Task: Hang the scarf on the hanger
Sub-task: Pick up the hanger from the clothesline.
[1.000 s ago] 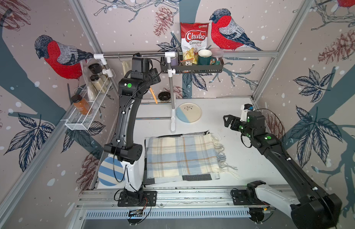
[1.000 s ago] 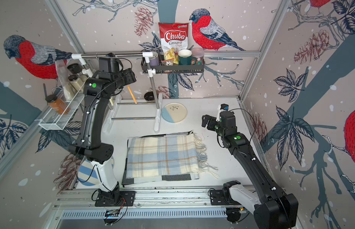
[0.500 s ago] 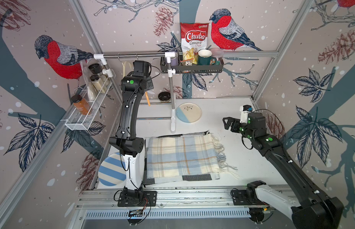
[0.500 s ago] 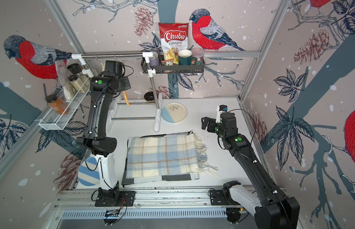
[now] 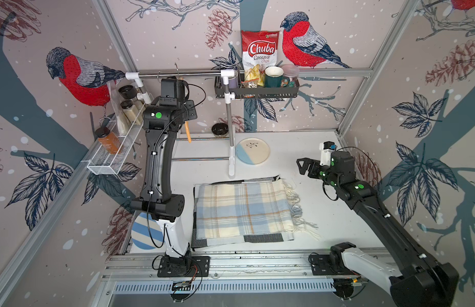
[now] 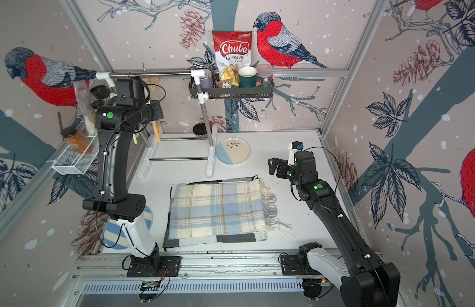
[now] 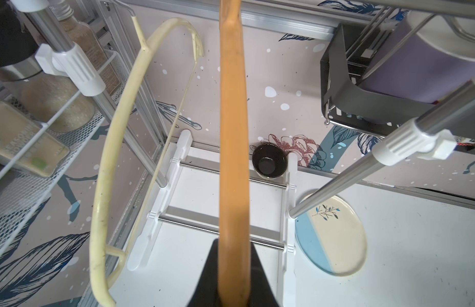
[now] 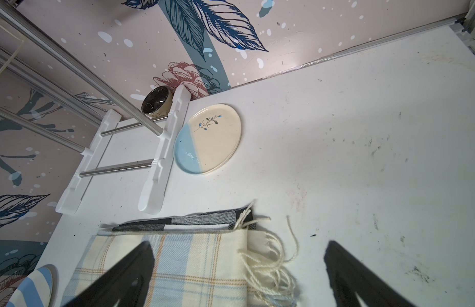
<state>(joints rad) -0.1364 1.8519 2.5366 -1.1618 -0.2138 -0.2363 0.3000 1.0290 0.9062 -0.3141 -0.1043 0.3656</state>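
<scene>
While the left hand (image 7: 234,247) is closed on the orange hanger (image 7: 232,133), up at the rail (image 5: 194,75) above the back left corner of the surface (image 5: 324,212), the scarf (image 5: 241,210) lies folded flat near the front edge, untouched. Its long axis runs parallel to the front edge, with the fringed end toward the right edge. The right hand (image 5: 301,167), wide open and empty, hovers just beyond that fringed end, toward the back right corner. It is the nearer hand. The left hand is well apart from the scarf, so scarf and hanger have yet to be brought together.
</scene>
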